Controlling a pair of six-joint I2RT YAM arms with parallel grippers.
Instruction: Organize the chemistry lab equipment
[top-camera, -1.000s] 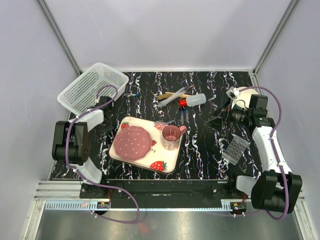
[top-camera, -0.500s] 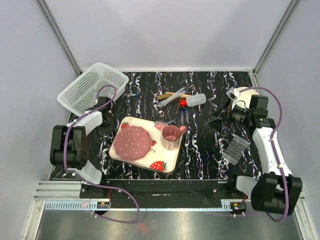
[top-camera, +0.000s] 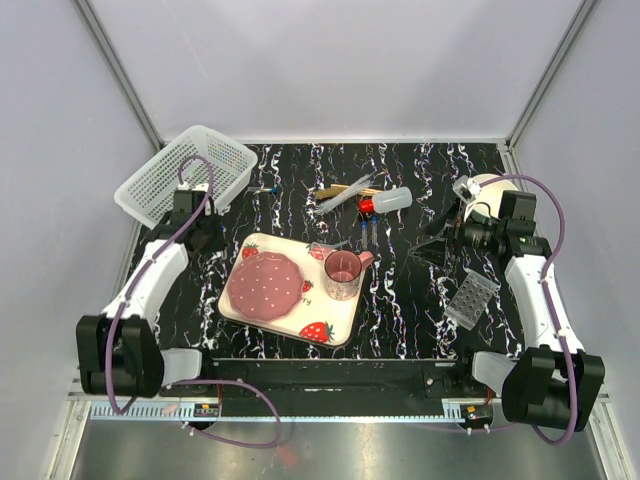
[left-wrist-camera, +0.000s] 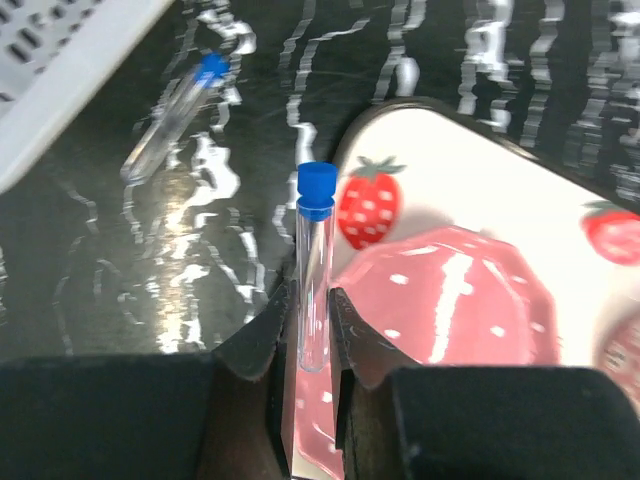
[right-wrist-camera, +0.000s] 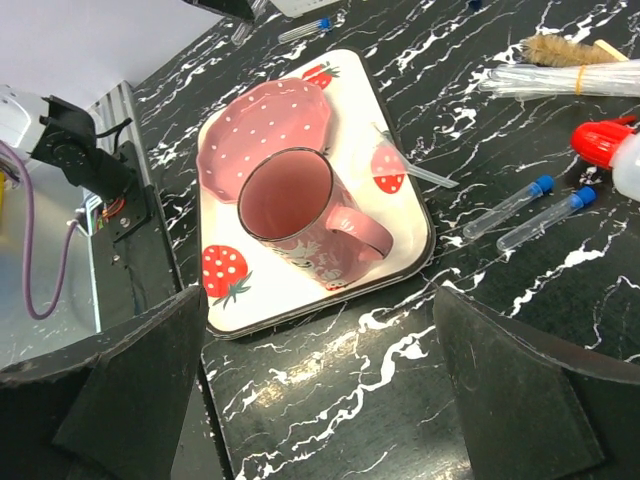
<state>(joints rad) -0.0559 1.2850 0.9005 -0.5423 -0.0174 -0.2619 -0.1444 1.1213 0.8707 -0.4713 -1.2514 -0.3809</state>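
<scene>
My left gripper (left-wrist-camera: 312, 330) is shut on a clear tube with a blue cap (left-wrist-camera: 315, 260), held at a slant over the edge of the strawberry tray (left-wrist-camera: 420, 130). From above, the left gripper (top-camera: 205, 236) sits between the basket and the tray. Another blue-capped tube (left-wrist-camera: 175, 115) lies on the table near the basket. A red-capped bottle (top-camera: 385, 202), two more tubes (right-wrist-camera: 530, 212), a bundle of clear droppers (right-wrist-camera: 560, 80) and a wooden-handled brush (right-wrist-camera: 560, 48) lie at the table's middle back. The perforated rack (top-camera: 472, 297) lies at the right. My right gripper (top-camera: 430, 250) is open and holds nothing.
A white mesh basket (top-camera: 185, 175) stands at the back left. The tray (top-camera: 335, 330) carries a pink plate (top-camera: 265, 283) and a pink cup (top-camera: 343, 272). A white object (top-camera: 490, 185) sits behind the right wrist.
The left arm has stretched out: its elbow dropped toward the near edge and its wrist rose beside the basket. The right arm has not moved.
</scene>
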